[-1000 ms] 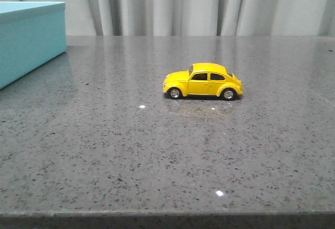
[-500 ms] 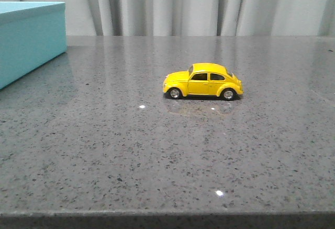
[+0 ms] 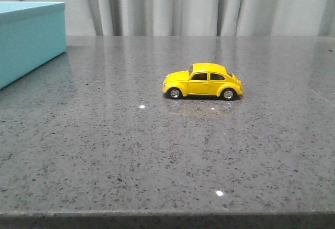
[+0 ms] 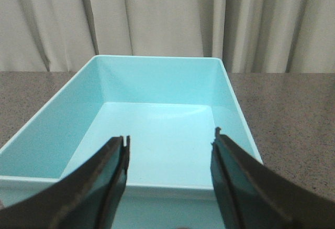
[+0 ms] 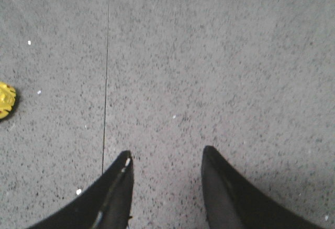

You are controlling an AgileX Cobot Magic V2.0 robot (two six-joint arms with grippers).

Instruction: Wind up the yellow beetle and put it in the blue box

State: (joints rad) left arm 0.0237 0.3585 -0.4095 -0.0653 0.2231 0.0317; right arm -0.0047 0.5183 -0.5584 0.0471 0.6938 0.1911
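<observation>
The yellow beetle (image 3: 203, 81) stands on its wheels on the grey speckled table, right of centre in the front view, side-on with its nose to the left. A sliver of it (image 5: 6, 100) shows at the edge of the right wrist view. The blue box (image 3: 29, 37) sits at the far left of the table. In the left wrist view it is open-topped and empty (image 4: 157, 129). My left gripper (image 4: 170, 142) is open and empty, over the box's near rim. My right gripper (image 5: 167, 158) is open and empty above bare table, apart from the beetle. Neither gripper shows in the front view.
The grey stone table (image 3: 157, 150) has a front edge along the bottom of the front view. A thin dark seam (image 5: 106, 82) runs across it in the right wrist view. Grey curtains (image 3: 183, 3) hang behind the table.
</observation>
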